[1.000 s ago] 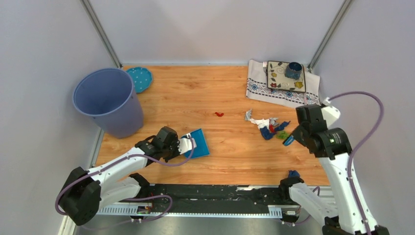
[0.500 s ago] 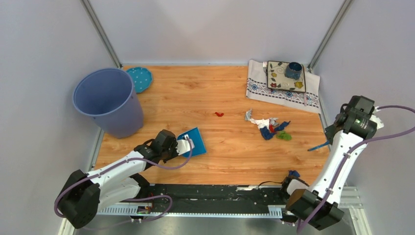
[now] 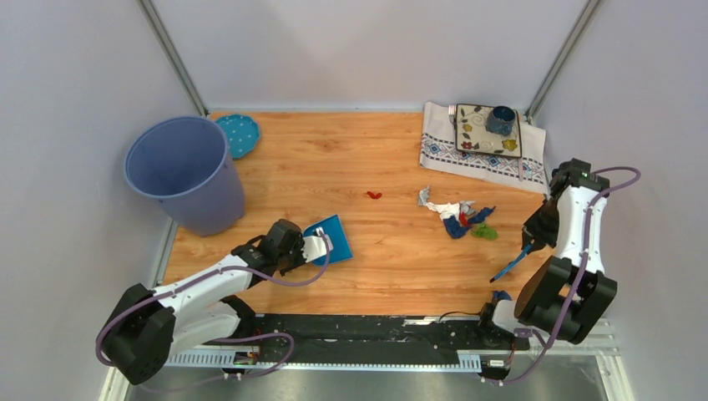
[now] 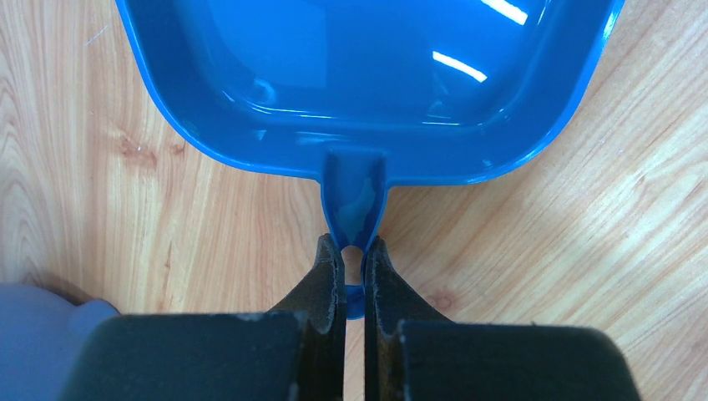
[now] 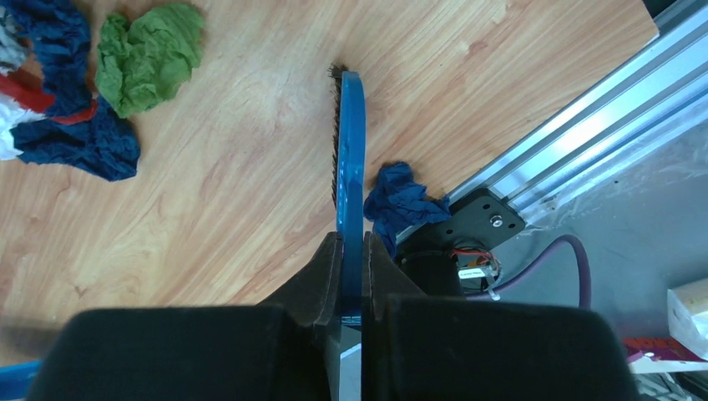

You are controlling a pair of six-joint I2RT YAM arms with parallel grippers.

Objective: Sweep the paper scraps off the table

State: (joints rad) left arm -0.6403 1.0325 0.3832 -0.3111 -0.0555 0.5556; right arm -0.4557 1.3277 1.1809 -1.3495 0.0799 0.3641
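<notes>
A cluster of paper scraps (image 3: 461, 215), white-grey, dark blue, red and green, lies right of centre on the table (image 3: 392, 267). A lone red scrap (image 3: 373, 195) lies mid-table. A dark blue scrap (image 3: 501, 296) sits at the near right edge. My left gripper (image 3: 316, 248) is shut on the handle of a blue dustpan (image 3: 332, 241), which lies flat on the wood (image 4: 367, 75). My right gripper (image 3: 531, 241) is shut on a blue brush (image 3: 509, 269), right of the cluster. The right wrist view shows the brush (image 5: 349, 150), a green scrap (image 5: 149, 54) and the edge scrap (image 5: 401, 199).
A blue-grey bucket (image 3: 184, 171) stands at the far left with a teal plate (image 3: 239, 134) behind it. A patterned white cloth (image 3: 476, 159) at the far right carries a decorated tray and a blue cup (image 3: 501, 119). A black metal rail (image 3: 367, 330) borders the near edge.
My right arm swung from beside the scrap cluster out to the right wall, then folded; the brush now points down-left near the right front edge. The dustpan shifted slightly.
</notes>
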